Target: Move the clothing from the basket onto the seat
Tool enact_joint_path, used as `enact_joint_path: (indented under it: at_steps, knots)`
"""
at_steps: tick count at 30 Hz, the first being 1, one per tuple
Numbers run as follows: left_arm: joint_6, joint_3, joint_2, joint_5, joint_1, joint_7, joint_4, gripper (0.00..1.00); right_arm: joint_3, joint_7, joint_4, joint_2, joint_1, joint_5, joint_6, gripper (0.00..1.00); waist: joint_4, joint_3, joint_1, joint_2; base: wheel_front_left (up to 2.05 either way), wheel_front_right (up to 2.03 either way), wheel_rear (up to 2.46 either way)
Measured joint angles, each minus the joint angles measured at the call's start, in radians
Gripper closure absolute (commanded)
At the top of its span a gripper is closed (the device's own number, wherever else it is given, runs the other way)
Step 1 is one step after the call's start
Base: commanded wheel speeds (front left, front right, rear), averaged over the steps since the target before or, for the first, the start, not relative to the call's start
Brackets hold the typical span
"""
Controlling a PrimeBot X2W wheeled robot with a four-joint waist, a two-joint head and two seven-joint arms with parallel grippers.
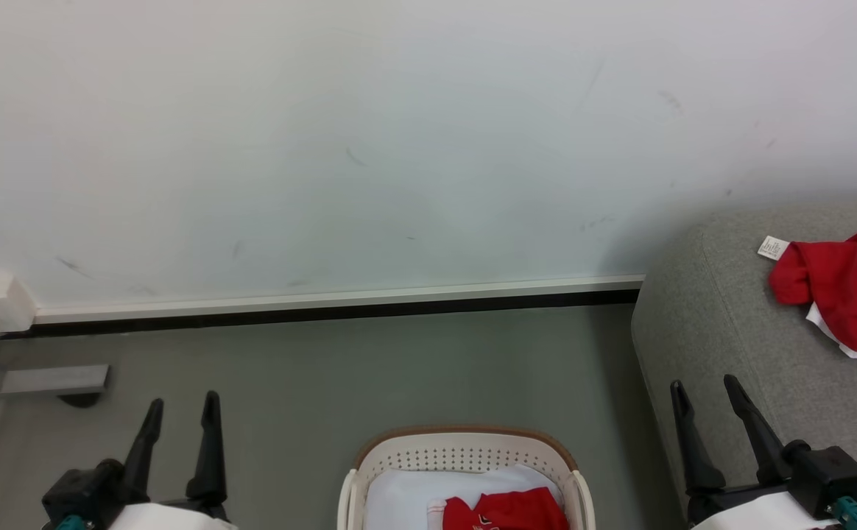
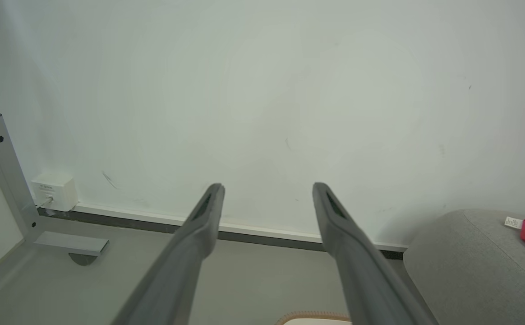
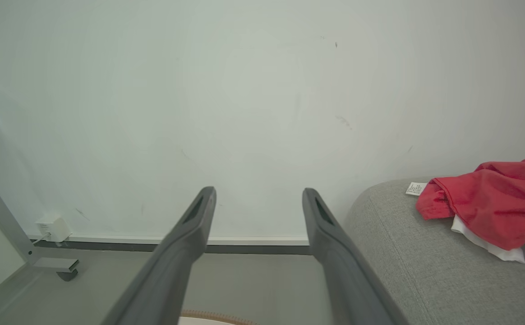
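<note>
Two red jerseys show: one jersey [image 1: 844,291] lies crumpled on the single grey seat [image 1: 723,331] at the far right, and the other jersey [image 1: 506,511] sits in the one basket [image 1: 465,442] near the middle, on a white pad [image 1: 406,500]. Two hands flank the basket, left hand [image 1: 183,401] and right hand [image 1: 702,383], both spread wide and empty.
</note>
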Motion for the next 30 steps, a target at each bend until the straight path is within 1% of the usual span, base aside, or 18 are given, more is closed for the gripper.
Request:
enact_joint_path:
  at_steps: [10,18,23,26,30]
  knots:
    - [-0.008,0.012,-0.012,0.028,-0.005,0.0,0.006,0.0,-0.006,0.0,-0.007,0.005,-0.002,-0.002,0.0,0.0,-0.006,0.0,0.0,0.0,0.0,0.0,0.0]
    - [-0.01,0.015,-0.017,0.031,-0.006,0.0,0.007,0.0,-0.004,0.0,-0.007,0.006,-0.003,-0.003,0.0,0.0,-0.012,0.002,0.0,0.0,0.0,0.0,0.0]
    - [-0.012,-0.002,-0.016,0.031,-0.006,0.0,0.006,0.0,-0.004,0.0,-0.008,0.006,-0.006,-0.003,0.0,0.0,-0.019,0.006,0.0,0.0,0.0,0.0,0.0]
    - [-0.012,-0.019,-0.015,0.01,-0.01,0.0,0.006,0.0,0.0,0.0,-0.014,0.005,-0.021,-0.007,0.0,0.0,-0.03,0.015,0.0,-0.0001,0.0,0.0,0.0]
    - [-0.012,-0.061,0.005,-0.009,-0.044,0.0,0.003,0.0,-0.002,0.0,-0.022,0.001,-0.059,-0.016,0.0,0.0,-0.047,0.046,0.0,0.0,0.0,0.0,0.0]
